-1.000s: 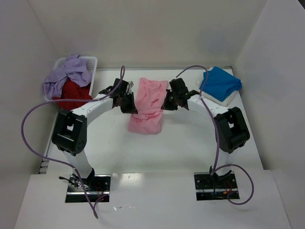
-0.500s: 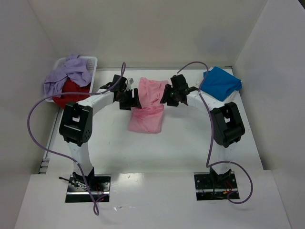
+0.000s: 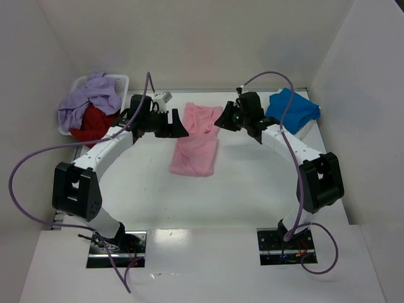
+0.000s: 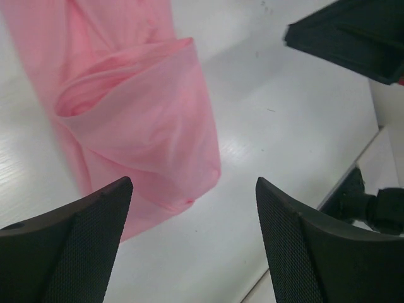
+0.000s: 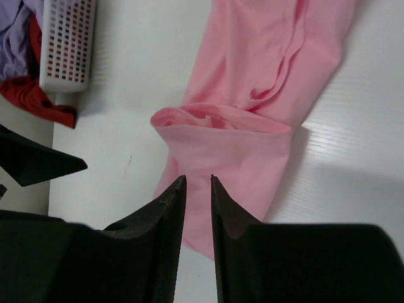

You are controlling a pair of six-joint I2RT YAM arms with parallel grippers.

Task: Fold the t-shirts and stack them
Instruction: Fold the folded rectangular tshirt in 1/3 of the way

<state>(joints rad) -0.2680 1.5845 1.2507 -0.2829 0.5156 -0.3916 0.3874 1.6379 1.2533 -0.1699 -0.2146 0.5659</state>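
Note:
The light pink t-shirt (image 3: 197, 144) lies in a long narrow strip in the middle of the table, with one end doubled over into a loose fold (image 4: 136, 120) (image 5: 227, 136). My left gripper (image 3: 176, 125) (image 4: 192, 184) hovers at its left edge, open wide and holding nothing. At the shirt's right edge my right gripper (image 3: 223, 120) (image 5: 197, 178) hangs above the fold, its jaws a narrow gap apart with no cloth between them. The blue t-shirt (image 3: 291, 110) lies folded at the back right. The lavender t-shirt (image 3: 88, 100) and the red t-shirt (image 3: 95, 124) spill from the basket.
The white perforated basket (image 3: 120, 81) (image 5: 66, 41) stands in the back left corner. White walls close in the table at the back and on both sides. A white thing pokes out from under the blue t-shirt (image 3: 305, 130). Purple cables arc above both arms.
Both grippers have let go of the pink t-shirt and risen toward the back of the table. The left one opened wide; the right one opened, then narrowed. The shirt lies still.

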